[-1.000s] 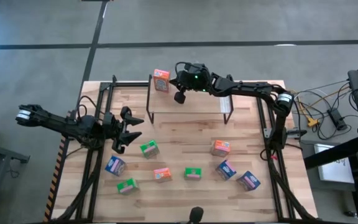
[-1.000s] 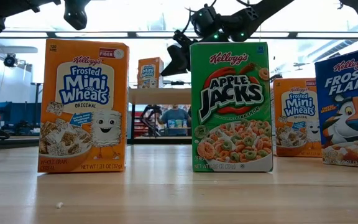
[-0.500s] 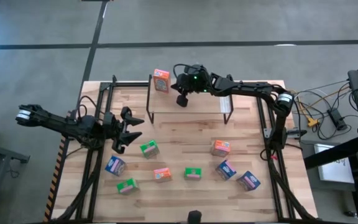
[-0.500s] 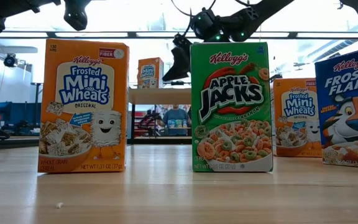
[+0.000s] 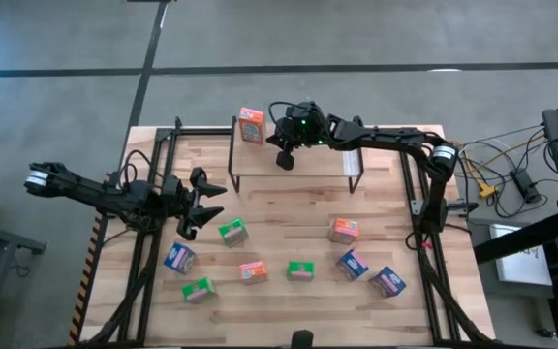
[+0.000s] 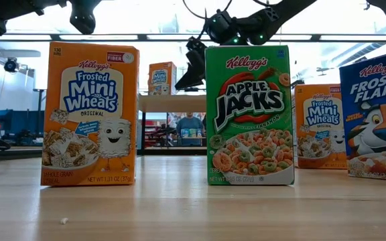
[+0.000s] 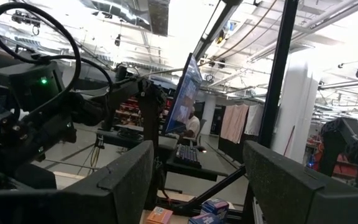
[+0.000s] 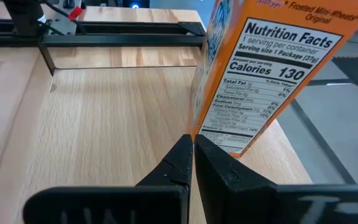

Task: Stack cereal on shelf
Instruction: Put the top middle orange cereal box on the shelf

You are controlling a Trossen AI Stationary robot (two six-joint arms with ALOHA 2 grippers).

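One orange cereal box [image 5: 251,125] stands upright on its bottom face at the left end of the shelf [image 5: 318,167], also seen in the low view [image 6: 161,77]. My right gripper [image 5: 284,158] hovers over the shelf just right of that box, shut and empty. In the right wrist view its gripper tips [image 8: 193,142] point at the lower edge of the box's nutrition panel [image 8: 260,74], and the high view shows a gap between them. Several more cereal boxes stand on the table. My left gripper [image 5: 194,204] waits open above the table's left side.
On the near half of the table stand green boxes [image 5: 232,232] [image 5: 301,270] [image 5: 198,289], orange ones [image 5: 252,272] [image 5: 344,230] and blue ones [image 5: 179,258] [image 5: 353,265] [image 5: 387,281]. Black frame rails run along the table's left and right sides. The shelf's right end has a white strip on it.
My right gripper has drawn back a little from the orange box on the shelf, toward the table's near edge. The box has stayed upright where it was.
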